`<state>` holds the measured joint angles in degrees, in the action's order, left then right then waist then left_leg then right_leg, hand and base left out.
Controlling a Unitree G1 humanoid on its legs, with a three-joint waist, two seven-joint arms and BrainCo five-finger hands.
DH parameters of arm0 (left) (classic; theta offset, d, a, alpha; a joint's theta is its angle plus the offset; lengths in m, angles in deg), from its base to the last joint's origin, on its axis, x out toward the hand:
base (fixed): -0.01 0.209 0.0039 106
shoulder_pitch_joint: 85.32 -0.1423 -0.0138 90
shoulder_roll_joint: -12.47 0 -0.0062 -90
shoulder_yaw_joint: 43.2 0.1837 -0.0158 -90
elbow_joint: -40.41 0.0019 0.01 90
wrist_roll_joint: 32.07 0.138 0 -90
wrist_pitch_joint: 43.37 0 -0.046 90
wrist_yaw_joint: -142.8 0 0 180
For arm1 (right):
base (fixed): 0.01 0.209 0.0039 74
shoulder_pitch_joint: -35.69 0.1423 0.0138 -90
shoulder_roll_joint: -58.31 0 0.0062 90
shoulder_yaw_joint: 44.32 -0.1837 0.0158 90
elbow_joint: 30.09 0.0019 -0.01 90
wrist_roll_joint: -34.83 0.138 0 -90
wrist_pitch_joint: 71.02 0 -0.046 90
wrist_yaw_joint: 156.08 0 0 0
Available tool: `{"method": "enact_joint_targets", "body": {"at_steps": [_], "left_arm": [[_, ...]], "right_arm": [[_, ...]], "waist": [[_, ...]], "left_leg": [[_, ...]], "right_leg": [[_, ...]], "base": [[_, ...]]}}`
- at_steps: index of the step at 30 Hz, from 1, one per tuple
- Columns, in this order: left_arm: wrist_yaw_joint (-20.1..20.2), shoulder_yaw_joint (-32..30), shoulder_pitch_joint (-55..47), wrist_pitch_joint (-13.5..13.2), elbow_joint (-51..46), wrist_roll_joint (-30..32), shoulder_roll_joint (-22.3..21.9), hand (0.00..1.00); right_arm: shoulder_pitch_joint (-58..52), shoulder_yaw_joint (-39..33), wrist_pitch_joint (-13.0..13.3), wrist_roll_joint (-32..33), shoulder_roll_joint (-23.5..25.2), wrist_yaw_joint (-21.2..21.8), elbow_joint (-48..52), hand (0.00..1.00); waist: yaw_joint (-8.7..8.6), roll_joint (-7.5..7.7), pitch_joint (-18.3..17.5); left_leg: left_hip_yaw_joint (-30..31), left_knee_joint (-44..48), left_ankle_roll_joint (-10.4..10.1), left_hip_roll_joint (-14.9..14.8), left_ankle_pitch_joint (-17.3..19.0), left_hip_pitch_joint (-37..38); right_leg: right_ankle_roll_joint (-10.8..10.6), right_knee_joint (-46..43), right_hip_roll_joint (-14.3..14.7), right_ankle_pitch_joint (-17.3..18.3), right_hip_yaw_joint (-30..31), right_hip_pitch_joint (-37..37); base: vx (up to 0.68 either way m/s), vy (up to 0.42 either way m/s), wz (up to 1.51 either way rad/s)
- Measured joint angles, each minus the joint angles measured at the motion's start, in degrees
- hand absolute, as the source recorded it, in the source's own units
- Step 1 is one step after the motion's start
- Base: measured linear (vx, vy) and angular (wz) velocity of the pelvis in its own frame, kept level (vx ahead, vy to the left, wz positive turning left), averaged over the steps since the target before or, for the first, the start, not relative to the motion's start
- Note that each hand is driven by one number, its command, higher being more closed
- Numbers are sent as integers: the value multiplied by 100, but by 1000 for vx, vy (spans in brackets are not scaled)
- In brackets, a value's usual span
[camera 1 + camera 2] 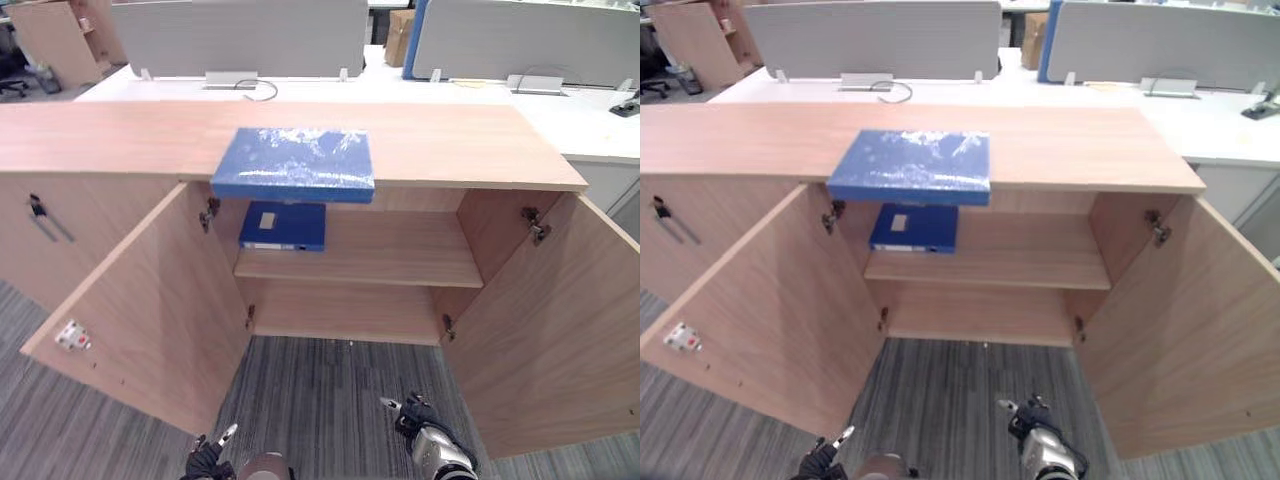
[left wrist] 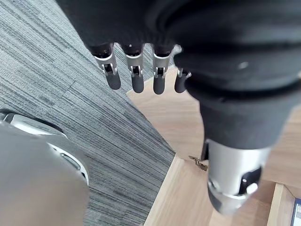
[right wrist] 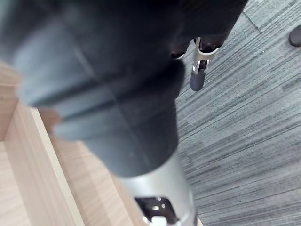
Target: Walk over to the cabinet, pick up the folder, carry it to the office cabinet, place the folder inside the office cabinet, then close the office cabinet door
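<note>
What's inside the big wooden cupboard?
A blue folder lies on the cupboard's shelf, left side. The folder on top overhangs and hides the space behind it. The shelf covers most of the space below.

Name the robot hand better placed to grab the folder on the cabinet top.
Probably left: the folder lies left of centre, nearer the left robot hand than the right robot hand.

Doors (image 1: 140,310) wide; shelf (image 1: 400,258) seemingly free beside folder (image 1: 283,226)
</note>
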<state>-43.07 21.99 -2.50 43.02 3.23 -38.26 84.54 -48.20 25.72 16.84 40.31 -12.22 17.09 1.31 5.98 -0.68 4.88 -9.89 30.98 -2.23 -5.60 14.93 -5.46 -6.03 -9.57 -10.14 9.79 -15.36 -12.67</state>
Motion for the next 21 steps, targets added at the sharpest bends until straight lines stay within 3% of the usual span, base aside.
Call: {"method": "enact_joint_targets", "body": {"at_steps": [6,8,11,12,13,14,16,17,18,19,21], "left_arm": [[-2,468,40,1,305,18,6,0],[-4,519,14,2,308,49,11,0],[-12,535,-80,2,302,112,-14,0],[-16,545,-66,3,302,116,-32,0],[-21,538,-46,6,310,116,-27,0],[-25,528,-44,6,326,116,-17,0],[-26,407,-23,2,344,116,-28,0],[-27,374,-29,-4,341,110,-25,0],[-30,344,-37,-22,330,99,6,0],[-35,272,-4,-39,352,92,-12,0],[-30,214,45,-38,385,109,-58,0]], "right_arm": [[-541,-134,-29,-130,-256,7,-336,0],[-628,-153,-43,-229,-277,16,-392,0],[-756,-304,-53,-255,-334,57,-383,0],[-764,-301,-60,-278,-344,57,-308,0],[-772,-297,-47,-309,-323,64,-139,0],[-772,-291,-45,-320,-322,91,-62,0],[-773,-238,13,-311,-327,85,80,0],[-771,-233,22,-304,-319,84,111,0],[-775,-189,29,-205,-266,83,122,0],[-795,-103,42,-186,-316,89,94,0],[-686,-77,39,-177,-312,88,16,0]], "waist": [[-103,3,-387],[-147,-1,-439],[-150,-17,-458],[-183,-37,-409],[-242,-12,-331],[-261,-4,-317],[-292,22,-193],[-300,70,-137],[-299,178,-96],[-288,134,-49],[-281,81,-10]], "left_leg": [[85,-1503,141,522,-469,804],[111,-1570,178,587,-543,930],[138,-1916,221,735,-823,1311],[201,-2057,267,803,-870,1501],[360,-2166,296,856,-850,1679],[440,-2248,297,865,-849,1771],[474,-2313,308,822,-811,1980],[491,-2301,300,815,-753,2025],[532,-2314,185,847,-571,2140],[632,-2349,131,805,-270,2198],[731,-2359,30,678,-83,2114]], "right_leg": [[-134,295,-331,-438,8,-135],[-142,112,-420,-465,35,-103],[-129,-1649,-760,-471,433,711],[85,-2859,-959,-617,613,1292],[248,-3927,-1175,-497,645,1806],[240,-4469,-1228,-241,632,2128],[199,-4833,-1184,173,592,2662],[182,-4662,-1160,176,522,2738],[229,-3698,-1083,-172,344,2731],[133,-3391,-988,116,267,2493],[114,-2947,-824,413,140,2299]], "base": [[163,70,-14],[149,75,-21],[151,133,-36],[77,94,-13],[80,102,2],[40,60,15],[23,-25,25],[21,-130,30],[20,-175,20],[15,-156,11],[-26,-107,-8]]}}
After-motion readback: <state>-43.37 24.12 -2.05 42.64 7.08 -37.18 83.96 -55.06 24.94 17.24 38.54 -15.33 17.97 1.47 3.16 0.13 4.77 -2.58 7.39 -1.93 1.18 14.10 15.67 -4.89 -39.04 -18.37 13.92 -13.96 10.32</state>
